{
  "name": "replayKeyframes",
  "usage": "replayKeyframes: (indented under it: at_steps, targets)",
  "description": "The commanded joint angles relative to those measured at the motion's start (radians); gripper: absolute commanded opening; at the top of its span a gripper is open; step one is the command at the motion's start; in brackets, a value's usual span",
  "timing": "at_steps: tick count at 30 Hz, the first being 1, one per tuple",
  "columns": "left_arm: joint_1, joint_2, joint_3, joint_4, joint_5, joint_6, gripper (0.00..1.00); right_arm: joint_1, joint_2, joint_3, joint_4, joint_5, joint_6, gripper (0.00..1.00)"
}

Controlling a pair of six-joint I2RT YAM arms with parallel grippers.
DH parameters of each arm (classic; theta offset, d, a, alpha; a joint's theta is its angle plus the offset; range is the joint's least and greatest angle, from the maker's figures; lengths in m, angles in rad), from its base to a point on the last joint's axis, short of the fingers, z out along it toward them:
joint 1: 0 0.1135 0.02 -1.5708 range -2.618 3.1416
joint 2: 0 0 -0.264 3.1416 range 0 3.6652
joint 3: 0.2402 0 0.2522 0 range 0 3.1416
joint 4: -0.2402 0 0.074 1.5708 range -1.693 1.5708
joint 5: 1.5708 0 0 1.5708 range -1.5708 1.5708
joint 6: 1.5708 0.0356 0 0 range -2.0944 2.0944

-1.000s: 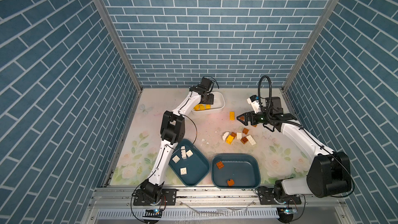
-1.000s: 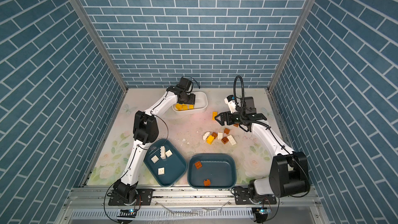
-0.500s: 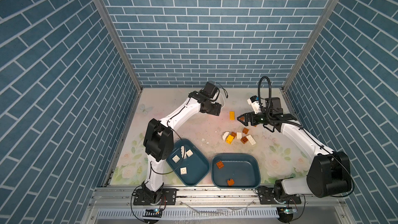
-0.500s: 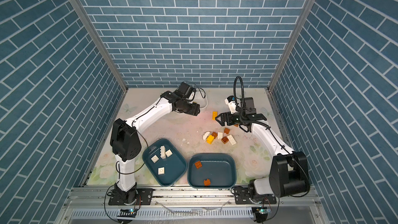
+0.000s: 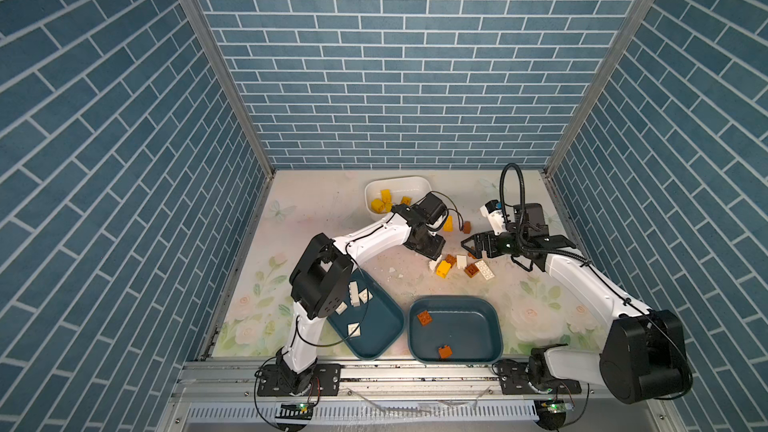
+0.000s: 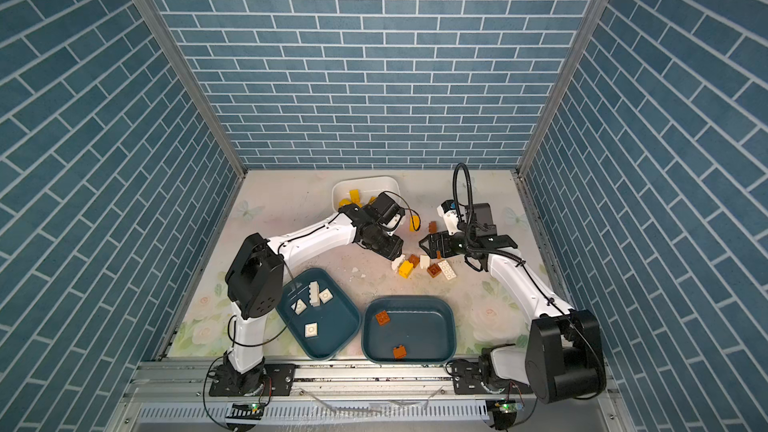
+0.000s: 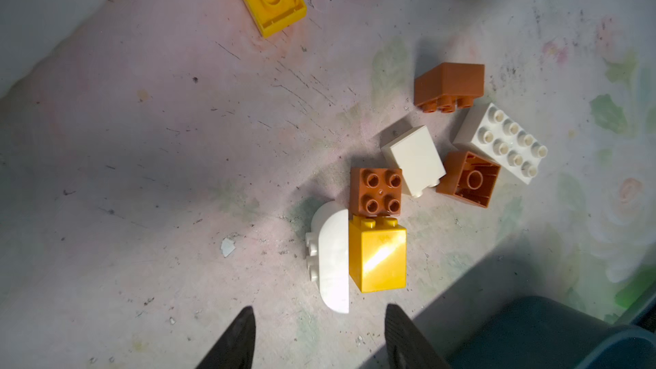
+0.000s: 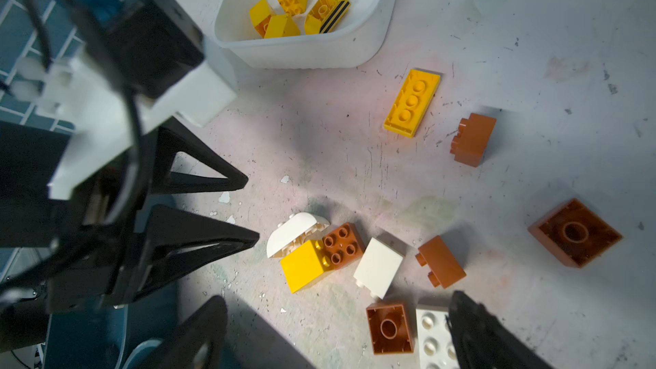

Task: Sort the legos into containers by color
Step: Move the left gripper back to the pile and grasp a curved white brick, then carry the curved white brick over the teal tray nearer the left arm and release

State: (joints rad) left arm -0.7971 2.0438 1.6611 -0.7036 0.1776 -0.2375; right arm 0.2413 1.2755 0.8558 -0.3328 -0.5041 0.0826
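Jaws left stood parted, empty | white rounded lego (image 7: 332, 257) lay just ahead of their gap, touching yellow lego (image 7: 378, 260) | jaws right stood wide, empty

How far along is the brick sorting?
Done: yellow plastic bricks in the small white tub, white ones in one dark teal tub, two brown bricks in the other teal tub. In hand: nothing; left gripper and right gripper hover open, empty. Left: about ten loose mixed bricks.

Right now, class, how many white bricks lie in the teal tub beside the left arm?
4: long brick, square brick beside it, third brick by the left arm, fourth brick nearest the front. The arm may hide more.
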Motion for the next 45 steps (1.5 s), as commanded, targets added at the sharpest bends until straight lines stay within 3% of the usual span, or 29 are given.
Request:
replayKeyframes:
  at_steps: [1,12,20,30,38,45]
  targets:
    - [-0.014,0.053,0.011,0.002,-0.020,0.031,0.58,0.002,-0.042,-0.023,-0.015,0.024,0.018,0.97]
    - [-0.036,0.147,0.063,-0.006,-0.063,0.053,0.45,-0.001,-0.086,-0.045,-0.055,0.042,0.005,0.98]
    - [-0.033,0.134,0.089,-0.060,-0.105,0.075,0.10,-0.001,-0.085,-0.032,-0.067,0.046,-0.003,0.98]
    - [0.008,-0.122,0.033,-0.283,-0.152,0.058,0.11,0.002,-0.037,0.020,-0.063,-0.018,-0.013,0.98]
    - [0.032,-0.454,-0.251,-0.484,-0.217,-0.210,0.14,0.018,0.005,0.043,-0.057,-0.061,-0.031,0.98]
    - [0.035,-0.676,-0.530,-0.490,-0.197,-0.489,0.15,0.023,0.036,0.055,-0.058,-0.077,-0.054,0.97]
